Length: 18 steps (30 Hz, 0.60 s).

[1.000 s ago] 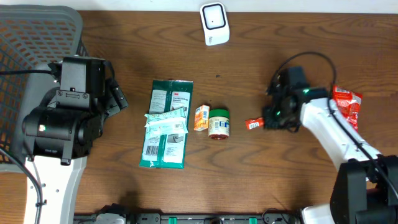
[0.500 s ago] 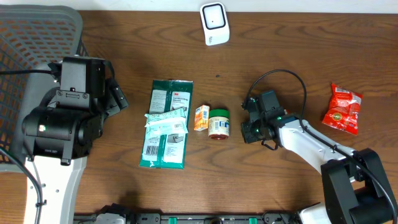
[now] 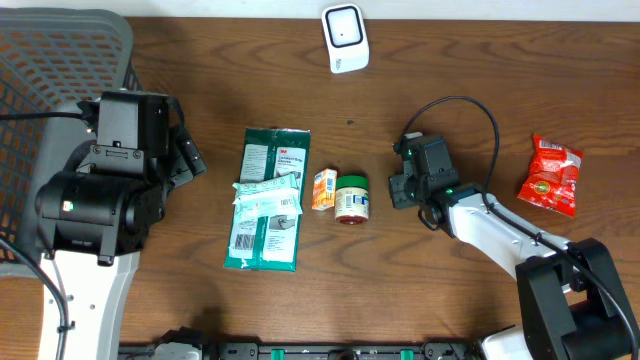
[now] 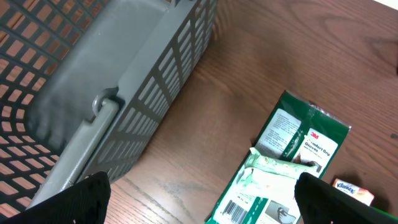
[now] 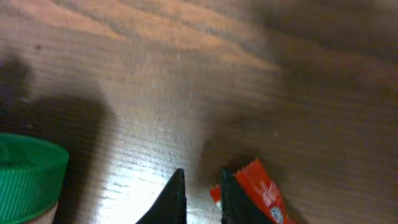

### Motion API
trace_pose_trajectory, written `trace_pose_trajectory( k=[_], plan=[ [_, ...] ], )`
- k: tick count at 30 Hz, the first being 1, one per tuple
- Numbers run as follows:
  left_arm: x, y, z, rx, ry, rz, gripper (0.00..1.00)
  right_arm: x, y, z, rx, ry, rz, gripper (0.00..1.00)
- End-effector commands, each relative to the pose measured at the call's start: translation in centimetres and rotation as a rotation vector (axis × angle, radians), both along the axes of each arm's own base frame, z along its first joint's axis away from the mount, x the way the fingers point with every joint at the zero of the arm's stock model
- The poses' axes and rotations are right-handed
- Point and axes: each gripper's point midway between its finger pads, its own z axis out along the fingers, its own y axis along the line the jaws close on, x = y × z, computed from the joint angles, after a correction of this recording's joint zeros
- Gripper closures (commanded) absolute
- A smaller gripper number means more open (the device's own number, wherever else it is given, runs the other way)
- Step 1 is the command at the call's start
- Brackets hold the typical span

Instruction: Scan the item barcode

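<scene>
While ajar, right tool (image 5: pixel 202 180) beside packet (image 5: pixel 261 190)

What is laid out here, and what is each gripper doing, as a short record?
scanner: white barcode scanner, far side
items: green glove pack with a small packet on top, small orange box, green-lidded jar, red snack pouch
basket: grey plastic basket, left
left gripper: open, empty
right gripper: jaws nearly together, small red packet at its tip; grip unclear
</scene>
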Motion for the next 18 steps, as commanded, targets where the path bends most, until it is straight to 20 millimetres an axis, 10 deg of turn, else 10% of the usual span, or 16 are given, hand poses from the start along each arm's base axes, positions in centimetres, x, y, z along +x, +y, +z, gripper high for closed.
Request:
trace_pose_trajectory(
  k=[1,11,18],
  plan=[
    [-0.1,0.5,0.2,0.017,-0.004,0.018,0.05,1.0,-0.7,1.4,0.001,-0.033,-0.037,0.77],
    [-0.1,0.5,0.2,0.016,-0.004,0.017,0.05,0.2,-5.0,5.8,-0.092,-0.077,0.037,0.27],
    [-0.1,0.5,0.2,0.016,-0.004,0.017,0.05,-2.0,-8.0,4.2,-0.134,0.045,0.014,0.29]
  ],
)
